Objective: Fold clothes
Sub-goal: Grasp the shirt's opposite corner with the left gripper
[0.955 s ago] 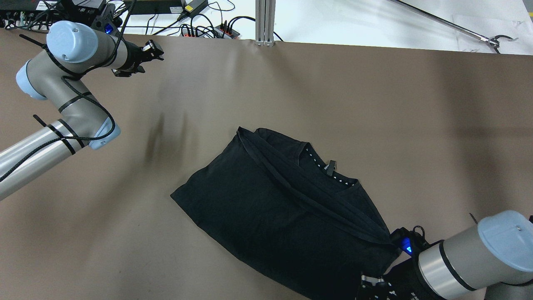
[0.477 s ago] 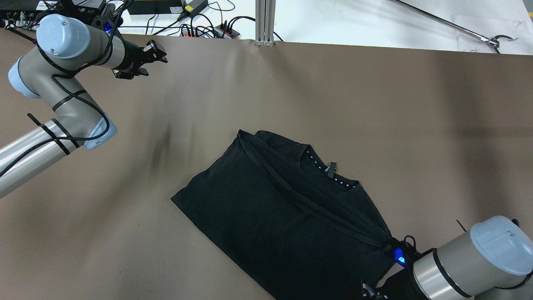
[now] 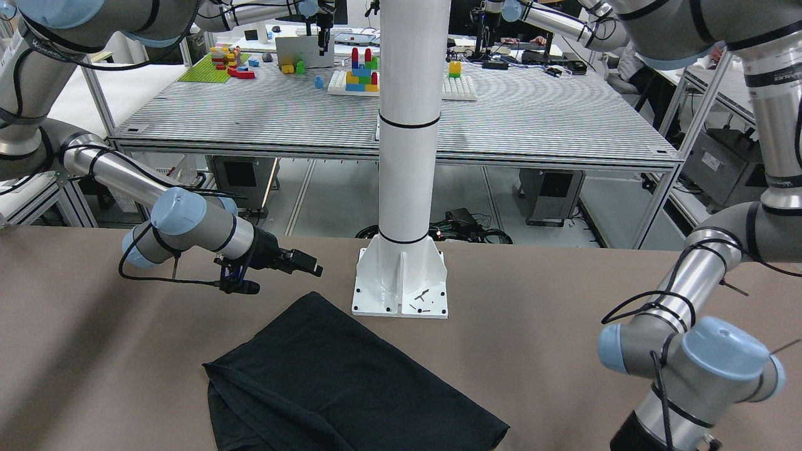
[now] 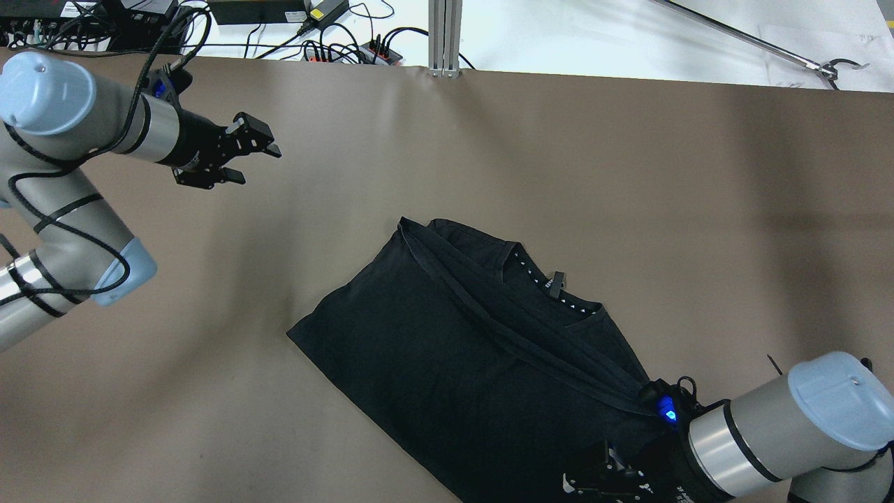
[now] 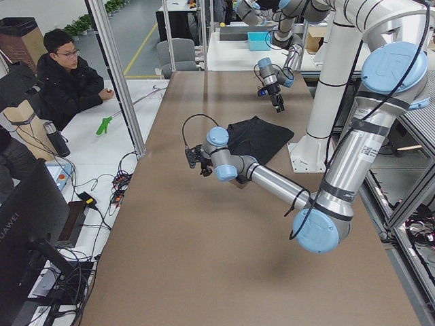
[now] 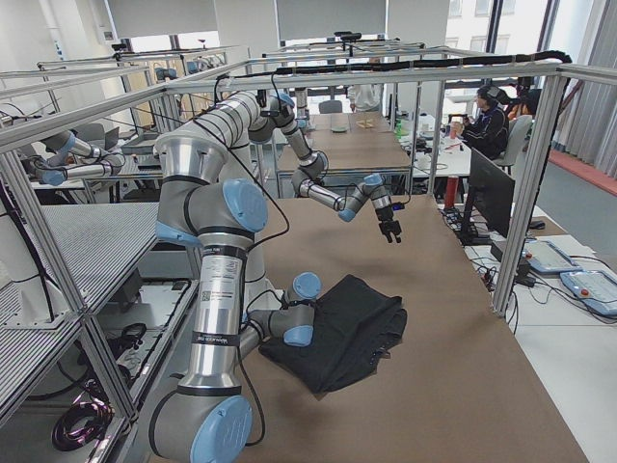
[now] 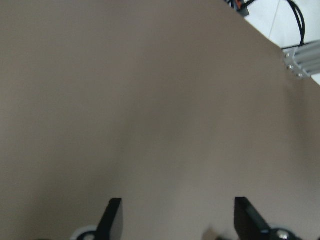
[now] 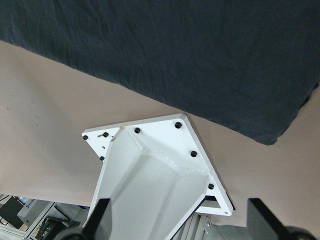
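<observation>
The clothes (image 4: 454, 349) are one black garment lying folded on the brown table, its neckline toward the far side. It also shows in the front view (image 3: 338, 382) and fills the top of the right wrist view (image 8: 175, 50). My right gripper (image 4: 583, 483) hovers at the garment's near right corner. It is open and its fingers (image 8: 102, 212) hold nothing. It also shows in the front view (image 3: 307, 268). My left gripper (image 4: 260, 165) is open over bare table at the far left, well away from the garment. In the left wrist view, only brown table lies between its fingers (image 7: 112, 217).
A white pillar on a bolted base plate (image 3: 401, 282) stands at the table's near edge beside the garment. Cables and power strips (image 4: 335, 42) lie beyond the far edge, with a long grabber tool (image 4: 831, 66) at the far right. A person (image 5: 68, 75) sits off the table's far side.
My left arm has swung back toward the robot, carrying its open gripper a little nearer and lower in the overhead view. My right gripper has opened at the garment's near corner. The garment is unchanged.
</observation>
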`<control>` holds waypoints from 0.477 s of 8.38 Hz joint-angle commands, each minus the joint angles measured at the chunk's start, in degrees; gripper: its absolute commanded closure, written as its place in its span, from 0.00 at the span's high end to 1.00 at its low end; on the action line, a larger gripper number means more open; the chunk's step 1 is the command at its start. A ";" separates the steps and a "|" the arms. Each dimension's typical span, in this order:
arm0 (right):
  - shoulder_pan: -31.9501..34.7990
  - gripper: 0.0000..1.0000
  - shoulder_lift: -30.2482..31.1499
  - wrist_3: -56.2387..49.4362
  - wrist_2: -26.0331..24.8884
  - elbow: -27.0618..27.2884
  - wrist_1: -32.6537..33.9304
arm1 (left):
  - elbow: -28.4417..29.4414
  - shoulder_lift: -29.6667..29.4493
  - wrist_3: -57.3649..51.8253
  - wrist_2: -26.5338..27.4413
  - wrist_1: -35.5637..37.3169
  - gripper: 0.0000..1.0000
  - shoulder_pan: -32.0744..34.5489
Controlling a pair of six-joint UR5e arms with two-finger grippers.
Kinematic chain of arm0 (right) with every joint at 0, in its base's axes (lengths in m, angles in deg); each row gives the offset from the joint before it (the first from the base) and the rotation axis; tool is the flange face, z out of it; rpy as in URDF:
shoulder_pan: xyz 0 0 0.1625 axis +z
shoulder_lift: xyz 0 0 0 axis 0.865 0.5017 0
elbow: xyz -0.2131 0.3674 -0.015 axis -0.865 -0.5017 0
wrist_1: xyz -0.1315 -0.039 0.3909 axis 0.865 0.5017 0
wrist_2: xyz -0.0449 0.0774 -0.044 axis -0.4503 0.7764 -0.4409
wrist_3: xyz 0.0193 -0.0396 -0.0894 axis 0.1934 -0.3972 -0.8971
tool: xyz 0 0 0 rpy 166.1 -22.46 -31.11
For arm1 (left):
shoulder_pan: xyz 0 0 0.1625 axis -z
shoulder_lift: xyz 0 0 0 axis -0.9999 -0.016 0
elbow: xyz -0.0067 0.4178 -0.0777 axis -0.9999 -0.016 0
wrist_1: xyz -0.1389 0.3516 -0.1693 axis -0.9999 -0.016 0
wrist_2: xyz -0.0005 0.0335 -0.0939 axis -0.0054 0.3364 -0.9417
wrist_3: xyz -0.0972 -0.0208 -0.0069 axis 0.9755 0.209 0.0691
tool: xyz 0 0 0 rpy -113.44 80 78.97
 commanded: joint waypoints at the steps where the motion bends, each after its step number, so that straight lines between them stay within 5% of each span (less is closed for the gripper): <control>1: 0.84 0.95 -0.12 -0.53 -4.53 -1.40 0.24 | -8.21 6.59 8.22 5.93 -1.84 0.81 -10.20; 4: 1.72 0.95 -0.83 -0.80 -8.13 -2.11 0.42 | -7.34 7.47 9.90 15.43 -2.56 0.80 -19.80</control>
